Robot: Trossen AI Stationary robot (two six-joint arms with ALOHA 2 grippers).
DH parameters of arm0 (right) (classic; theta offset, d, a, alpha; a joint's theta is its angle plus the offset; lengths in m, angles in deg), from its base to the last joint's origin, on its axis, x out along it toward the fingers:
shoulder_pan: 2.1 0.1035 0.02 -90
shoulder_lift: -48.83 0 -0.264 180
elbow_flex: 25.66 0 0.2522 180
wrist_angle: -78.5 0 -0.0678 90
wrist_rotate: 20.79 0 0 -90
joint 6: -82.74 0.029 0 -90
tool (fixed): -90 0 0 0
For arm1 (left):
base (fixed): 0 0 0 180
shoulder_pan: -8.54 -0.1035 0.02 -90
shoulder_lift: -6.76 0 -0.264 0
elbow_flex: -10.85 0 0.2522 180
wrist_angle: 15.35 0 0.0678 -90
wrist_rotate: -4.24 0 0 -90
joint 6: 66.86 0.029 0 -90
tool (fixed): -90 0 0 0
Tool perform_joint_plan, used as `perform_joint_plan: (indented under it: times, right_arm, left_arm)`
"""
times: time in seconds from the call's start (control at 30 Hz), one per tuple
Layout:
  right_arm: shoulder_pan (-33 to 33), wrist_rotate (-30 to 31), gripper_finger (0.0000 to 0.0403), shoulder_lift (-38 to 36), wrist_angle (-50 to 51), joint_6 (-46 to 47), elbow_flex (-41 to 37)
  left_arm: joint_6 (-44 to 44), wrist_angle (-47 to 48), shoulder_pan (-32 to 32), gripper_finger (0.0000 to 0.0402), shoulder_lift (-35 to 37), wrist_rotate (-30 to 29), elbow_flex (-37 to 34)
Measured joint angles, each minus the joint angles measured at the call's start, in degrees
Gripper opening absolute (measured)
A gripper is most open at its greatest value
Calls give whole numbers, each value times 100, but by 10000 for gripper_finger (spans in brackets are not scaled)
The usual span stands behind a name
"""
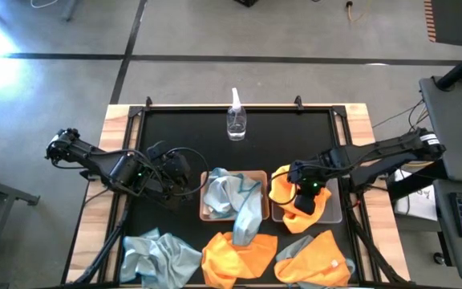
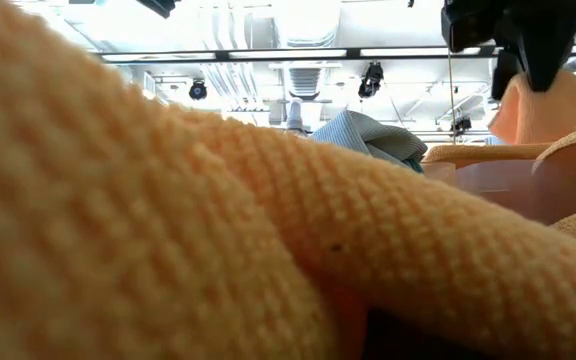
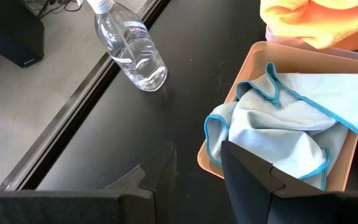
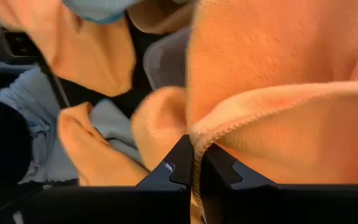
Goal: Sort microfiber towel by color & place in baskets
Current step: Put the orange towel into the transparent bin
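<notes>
My right gripper [image 4: 194, 163] is pinched tight on the hemmed edge of an orange towel [image 1: 297, 201], holding it over the translucent grey basket [image 1: 337, 210]. Most of the cloth is bunched inside the basket; one corner droops over the near rim.

My left gripper [image 3: 194, 180] waits with fingers apart and empty, just beside the tan-brown basket [image 3: 248, 59], which holds a pale blue towel [image 3: 291, 121] that trails over its near edge.

Step in hand, as I judge it: seating the orange towel in the grey basket.
- Lower until the cloth slackens before letting go; a release from height may let it slide out along the hanging corner.
- Carry the pinch toward the basket's middle so the hanging corner drags inward.

Left on the table at the near edge: a blue towel [image 1: 157, 255], an orange towel [image 1: 239, 255], and an orange one with blue-grey cloth at its edge [image 1: 319, 258].

The spray bottle [image 1: 236, 120] stands well apart at the far edge, out of the way.
</notes>
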Motion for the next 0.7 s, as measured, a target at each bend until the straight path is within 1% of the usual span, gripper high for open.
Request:
perform_joint_plan:
  times: [0.17,0.3,0.53,0.7]
  right_arm:
    - [0,0,22,20,-1,-173,185]
    - [-1,0,49,20,-20,-246,350]
    - [-2,48,103,49,-21,-395,406]
    - [-2,46,121,52,-39,-397,414]
  left_arm:
    - [0,0,-1,113,0,11,0]
    - [0,0,0,113,-38,11,0]
    - [26,20,0,113,-233,15,0]
    - [28,148,-2,113,-361,19,0]
